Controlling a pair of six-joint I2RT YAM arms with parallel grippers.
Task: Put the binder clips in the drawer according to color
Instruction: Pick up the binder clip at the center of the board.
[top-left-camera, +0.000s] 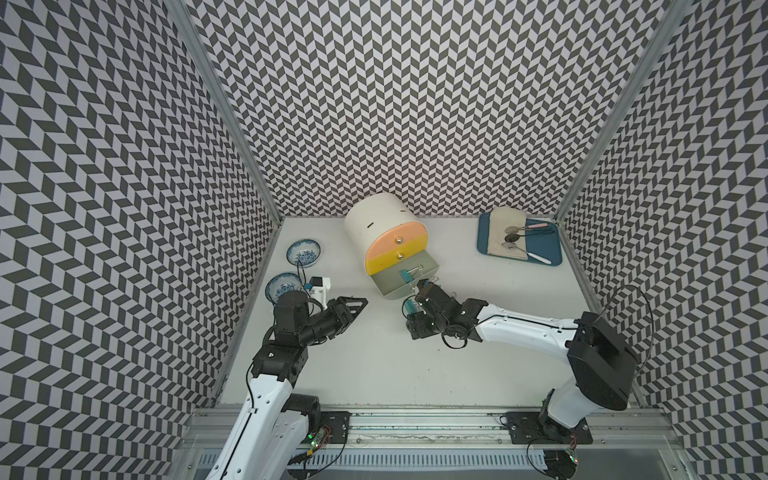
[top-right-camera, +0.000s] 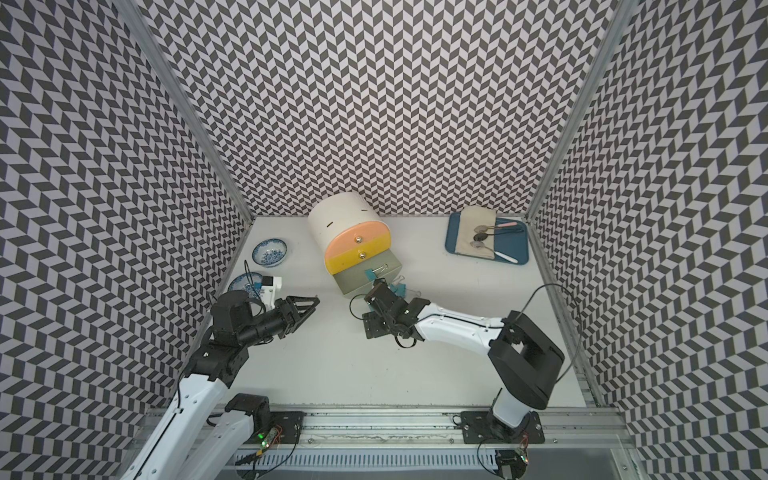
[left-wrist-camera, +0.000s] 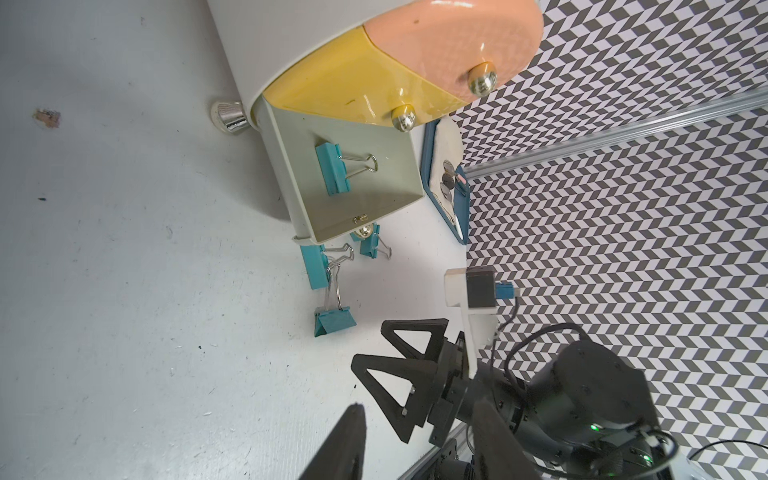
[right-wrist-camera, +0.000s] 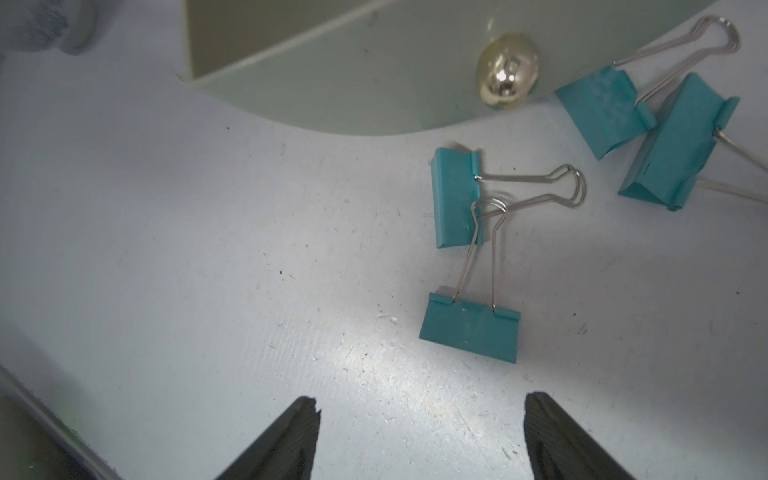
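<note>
Cream rounded cabinet (top-left-camera: 374, 224) sits on white bench (top-left-camera: 374, 365), smooth grey-green btm drawer (left-wrist-camera: 390, 187) pulled out w/ one teal binder clip (left-wrist-camera: 332, 168) flat inside. Four more folded-metal teal clips (right-wrist-camera: 469, 332), silver wire loops, lie just beside drawer's front edge. Right fingers (right-wrist-camera: 286, 440) spread wide, empty, near them; left fingers (top-left-camera: 351, 305) part open, empty, over open bench.

- Five teal binder clips (left-wrist-camera: 331, 168) (right-wrist-camera: 457, 198) (right-wrist-camera: 471, 332) (right-wrist-camera: 604, 112) (right-wrist-camera: 681, 143).
- One cream drawer cabinet (top-left-camera: 365, 220), three drawers (top-left-camera: 415, 235) (top-left-camera: 382, 264) (top-left-camera: 388, 283) in pink, yellow and grey-green, three metal knobs (top-left-camera: 397, 239) (top-left-camera: 400, 254) (right-wrist-camera: 507, 79).
- Two blue-and-white bowls (top-left-camera: 304, 252) (top-left-camera: 284, 286).
- One blue tray (top-left-camera: 548, 249), bearing one folded cloth (top-left-camera: 500, 224) and three spoons (top-left-camera: 510, 228) (top-left-camera: 511, 237) (top-left-camera: 508, 246).
- Two robot arms (top-left-camera: 266, 399) (top-left-camera: 523, 328), each ending in one pincer: left pincer (top-left-camera: 362, 303), right pincer (right-wrist-camera: 422, 403).
- One white worktop (top-left-camera: 415, 374) under it all.
</note>
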